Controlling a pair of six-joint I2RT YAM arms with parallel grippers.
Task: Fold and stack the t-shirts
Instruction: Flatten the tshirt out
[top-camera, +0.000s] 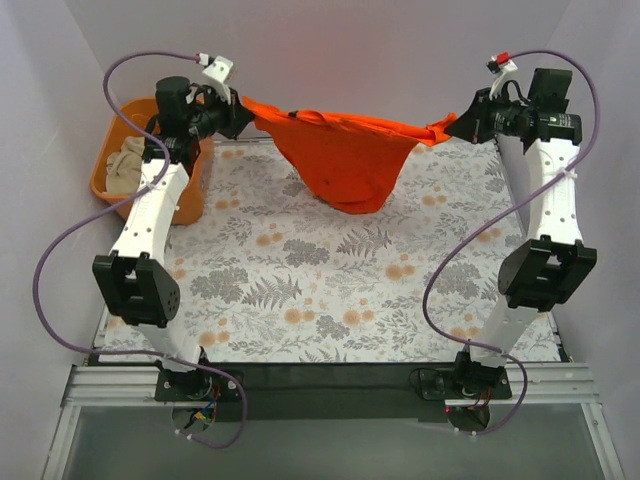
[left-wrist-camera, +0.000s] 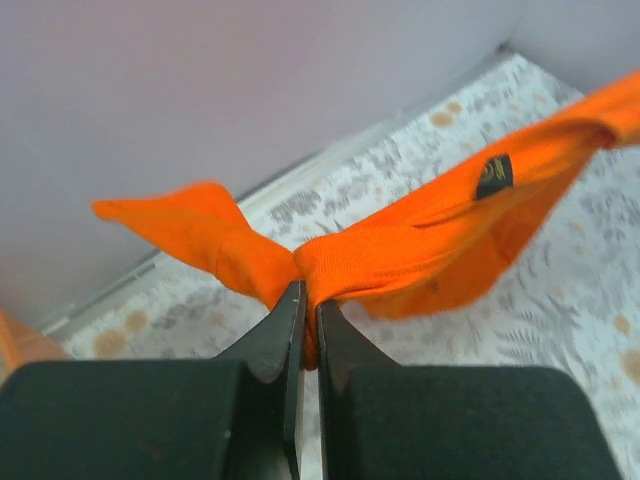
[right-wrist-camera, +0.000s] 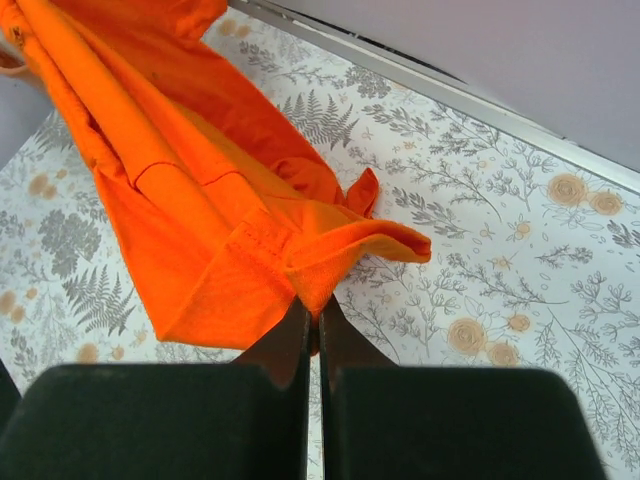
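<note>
T-shirt (top-camera: 345, 168), orange, strung along your table's (top-camera: 300, 285) far edge, your left gripper (top-camera: 243, 112) and right gripper (top-camera: 452, 127) each clamped on a bunched end, middle sagging.

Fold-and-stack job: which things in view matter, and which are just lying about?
In the job:
t-shirt, orange, strung between both grippers
left gripper, shut on it
right gripper, shut on it
beige cloth in the tub, maybe another shirt, cannot tell

Lying about:
the tub itself
tablecloth
</note>
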